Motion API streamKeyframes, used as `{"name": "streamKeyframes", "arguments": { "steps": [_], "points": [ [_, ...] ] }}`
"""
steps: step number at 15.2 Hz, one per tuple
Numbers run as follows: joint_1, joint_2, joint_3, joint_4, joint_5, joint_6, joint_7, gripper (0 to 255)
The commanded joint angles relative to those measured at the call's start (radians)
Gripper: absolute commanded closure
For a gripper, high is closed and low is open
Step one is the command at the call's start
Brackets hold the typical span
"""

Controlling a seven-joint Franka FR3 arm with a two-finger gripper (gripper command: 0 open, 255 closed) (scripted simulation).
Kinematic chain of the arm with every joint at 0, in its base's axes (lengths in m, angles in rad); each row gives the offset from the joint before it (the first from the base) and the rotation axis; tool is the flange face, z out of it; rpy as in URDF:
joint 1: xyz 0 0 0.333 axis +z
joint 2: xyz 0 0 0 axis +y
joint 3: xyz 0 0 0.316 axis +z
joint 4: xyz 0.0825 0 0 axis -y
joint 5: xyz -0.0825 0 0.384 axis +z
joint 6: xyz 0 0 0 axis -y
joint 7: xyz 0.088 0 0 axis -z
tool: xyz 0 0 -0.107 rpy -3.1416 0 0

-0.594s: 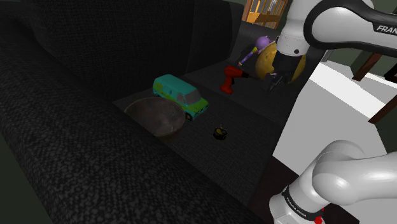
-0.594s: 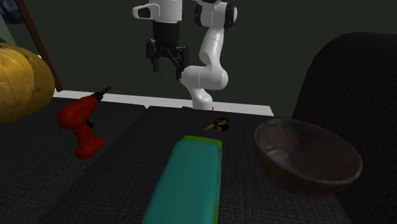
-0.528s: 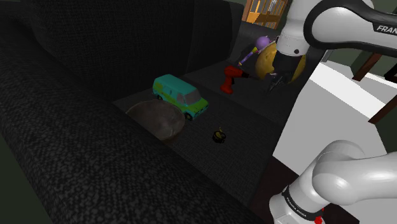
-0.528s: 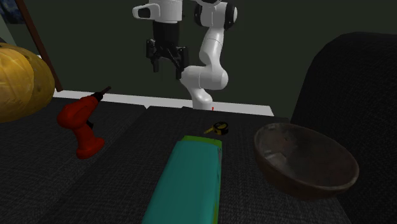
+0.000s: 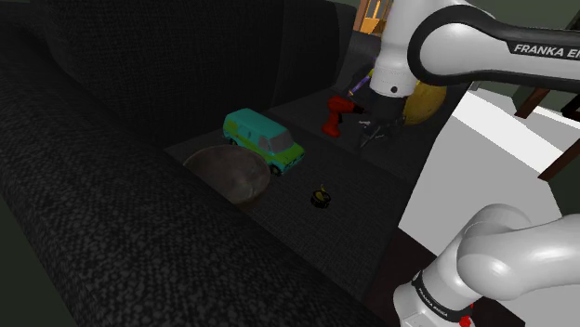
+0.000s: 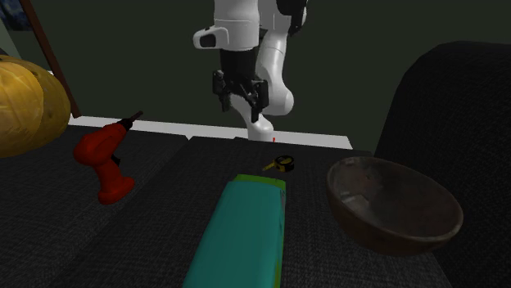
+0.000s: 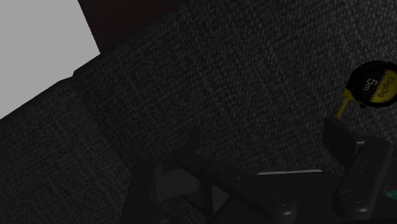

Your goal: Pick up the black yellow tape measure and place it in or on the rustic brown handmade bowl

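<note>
Bare sofa seat [image 5: 358,181] lies around the tape measure [image 5: 321,196] at the shoulder view's centre; the toy van [image 5: 264,139] and bowl [image 5: 228,173] stand near, left.

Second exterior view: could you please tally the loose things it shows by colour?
Red: 1, drill
Teal: 1, toy van
Brown: 1, bowl
Black and yellow: 1, tape measure
Yellow: 1, rounded object
Total: 5
</note>
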Motion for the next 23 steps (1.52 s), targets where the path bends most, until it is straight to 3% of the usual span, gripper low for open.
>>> {"name": "streamKeyframes", "arguments": {
  "steps": [1, 9, 17, 23],
  "points": [
    [0.006, 0.045, 0.035, 0.003, 0.045, 0.032, 0.069, 0],
    [0.022, 0.258, 0.159, 0.077, 0.181, 0.154, 0.313, 0],
    [0.031, 0.268, 0.177, -0.017, 0.198, 0.259, 0.315, 0],
    [0.031, 0.268, 0.177, -0.017, 0.198, 0.259, 0.315, 0]
  ]
}}
